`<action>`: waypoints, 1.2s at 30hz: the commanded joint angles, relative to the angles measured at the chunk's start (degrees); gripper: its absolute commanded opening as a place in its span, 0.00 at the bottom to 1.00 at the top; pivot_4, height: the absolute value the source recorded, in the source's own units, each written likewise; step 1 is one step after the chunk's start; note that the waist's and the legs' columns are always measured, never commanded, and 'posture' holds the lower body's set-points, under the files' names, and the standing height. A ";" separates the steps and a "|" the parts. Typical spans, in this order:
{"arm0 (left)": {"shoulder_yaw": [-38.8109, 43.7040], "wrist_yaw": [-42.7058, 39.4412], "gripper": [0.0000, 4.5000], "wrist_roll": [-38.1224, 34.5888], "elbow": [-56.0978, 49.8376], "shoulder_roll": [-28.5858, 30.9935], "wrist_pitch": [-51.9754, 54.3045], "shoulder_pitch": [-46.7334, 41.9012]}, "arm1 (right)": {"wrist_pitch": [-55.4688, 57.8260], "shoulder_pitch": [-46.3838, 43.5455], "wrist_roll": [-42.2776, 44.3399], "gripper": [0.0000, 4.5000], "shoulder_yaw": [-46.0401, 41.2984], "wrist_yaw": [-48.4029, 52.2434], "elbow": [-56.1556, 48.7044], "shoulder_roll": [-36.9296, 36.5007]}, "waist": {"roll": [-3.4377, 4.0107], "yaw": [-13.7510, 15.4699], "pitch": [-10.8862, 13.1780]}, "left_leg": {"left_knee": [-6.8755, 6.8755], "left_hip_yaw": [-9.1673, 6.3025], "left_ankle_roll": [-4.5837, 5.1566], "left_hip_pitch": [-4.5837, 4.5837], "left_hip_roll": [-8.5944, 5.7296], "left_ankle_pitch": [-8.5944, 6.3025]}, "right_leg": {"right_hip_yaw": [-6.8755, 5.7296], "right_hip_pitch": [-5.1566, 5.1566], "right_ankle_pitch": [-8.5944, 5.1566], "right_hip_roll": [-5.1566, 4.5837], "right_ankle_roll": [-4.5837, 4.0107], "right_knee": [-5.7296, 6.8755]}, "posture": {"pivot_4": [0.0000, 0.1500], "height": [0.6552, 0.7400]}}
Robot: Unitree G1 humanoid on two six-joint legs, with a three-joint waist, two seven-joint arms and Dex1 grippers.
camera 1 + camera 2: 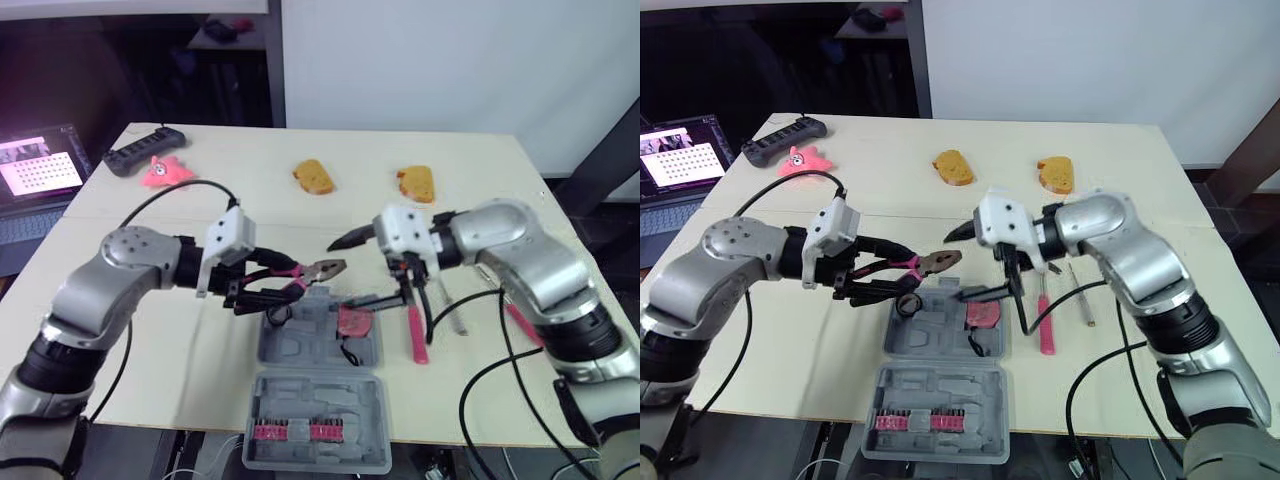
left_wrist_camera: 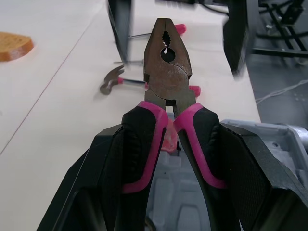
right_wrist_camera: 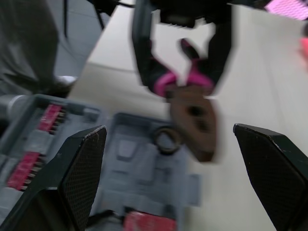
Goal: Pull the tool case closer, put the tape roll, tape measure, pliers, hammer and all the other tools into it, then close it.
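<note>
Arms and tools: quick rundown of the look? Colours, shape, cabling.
The left arm and right arm are rounded silver-grey shells with black joints. Each wrist carries a white boxy housing. The left tool and right tool each have two black, wedge-shaped, textured fingers. A loose black cable loops outside each arm.

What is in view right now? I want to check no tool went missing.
tool case: one, grey, open, near table edge
pliers: one, pink-black handles, held over the case
tape roll: one, dark, in the case
tape measure: one, pink-red, in the case
pink-handled tools: two, right of the case
bread-like pieces: two, orange-brown, far side
toy: one, pink, far left
controller: one, black, far left
laptop: one, lit, left of the table
table: one, beige
left gripper: black, shut on pliers
right gripper: black, open, over the case's right edge
</note>
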 commanded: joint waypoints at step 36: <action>-0.13 -2.40 0.54 0.84 1.39 -2.53 -1.89 -2.60 | 8.09 -0.52 6.44 0.79 -5.42 -4.23 -3.36 1.85 | 0.00 0.00 0.00 | 0.04 -0.07 0.01 0.01 0.00 0.01 | -0.01 -0.01 0.00 0.04 -0.01 0.11 | 1.00 0.97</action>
